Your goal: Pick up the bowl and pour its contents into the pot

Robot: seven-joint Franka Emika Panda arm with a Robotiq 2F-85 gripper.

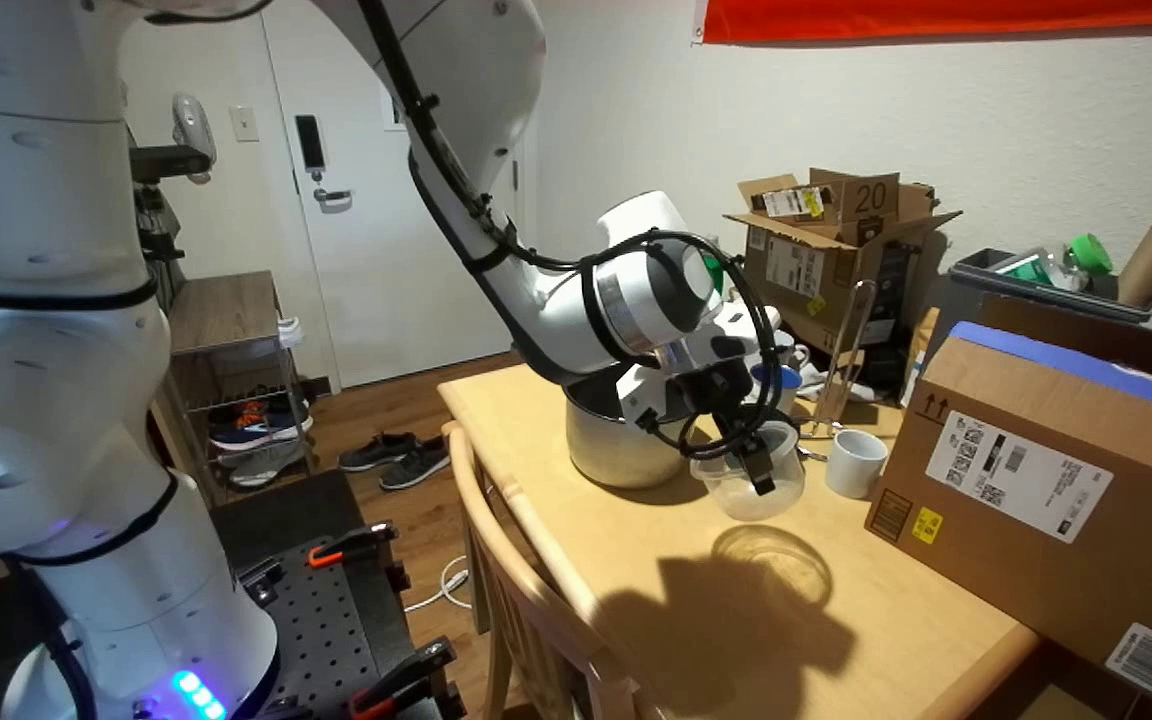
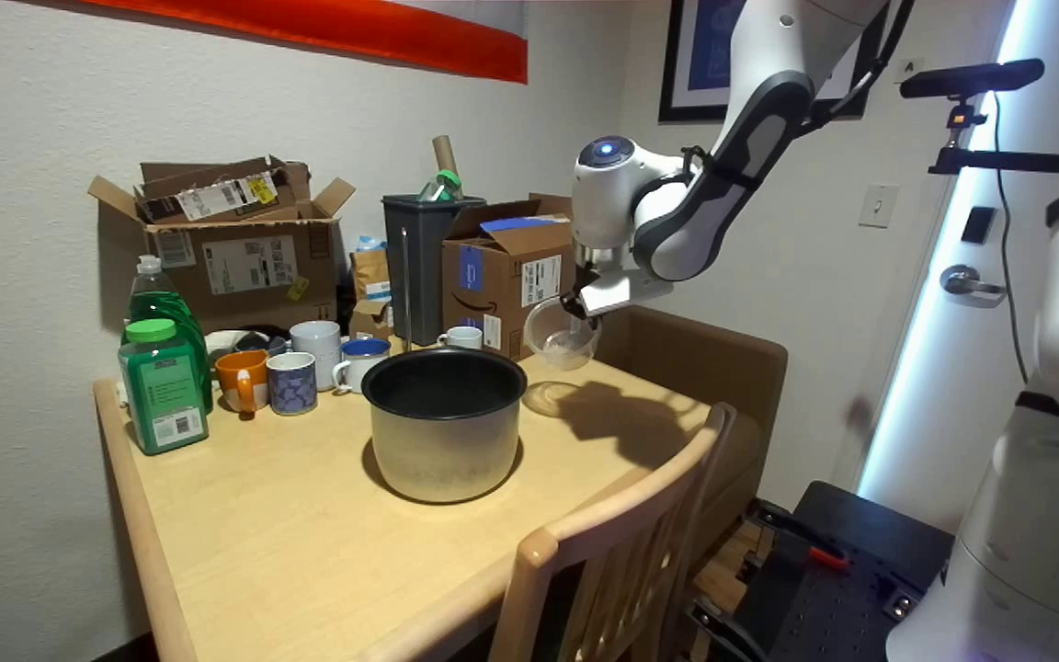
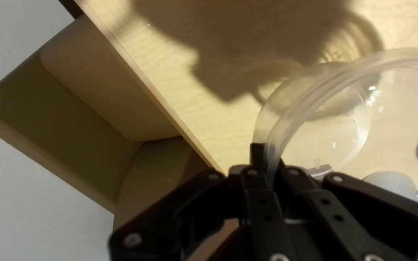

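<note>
Black fingers: pinched tight on the rim of a clear round plastic bowl
Bowl spot: in the air, mid-frame in an exterior view
Silver-grey metal pot: straight-sided, black inside, just left
Slatted wooden chair: lower right, kinda blocks the pale wooden table
</note>
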